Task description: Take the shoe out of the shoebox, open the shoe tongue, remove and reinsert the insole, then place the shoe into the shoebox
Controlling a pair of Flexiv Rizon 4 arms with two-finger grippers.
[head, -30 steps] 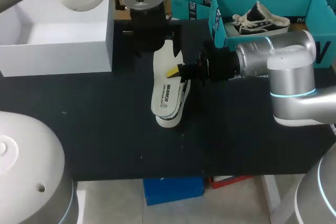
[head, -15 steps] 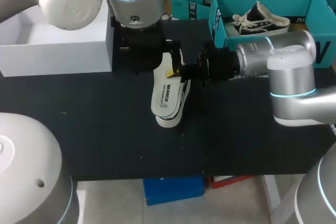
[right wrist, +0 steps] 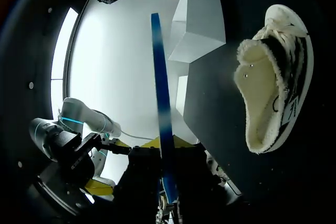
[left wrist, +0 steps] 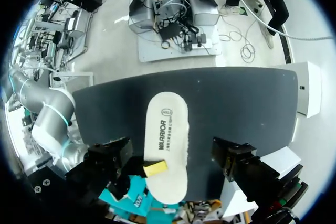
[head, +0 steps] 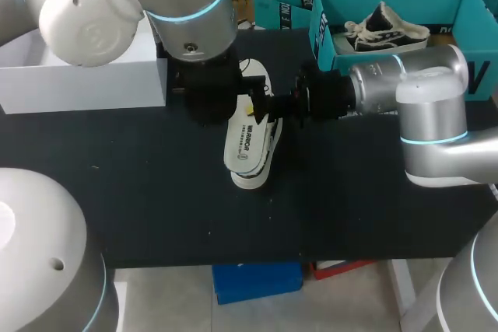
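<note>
Above the shoe [right wrist: 273, 82], right pincer [head: 257, 105] pinches insole [head: 246, 138] by its edge.

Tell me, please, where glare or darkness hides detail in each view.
Head view: the left arm's shell is washed out, the right claw sinks into the black table. Right wrist view: bright glare behind the insole. Left wrist view: evenly lit.

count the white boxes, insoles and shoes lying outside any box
white box: 1
insole: 1
shoe outside a box: 1
total: 3
</note>
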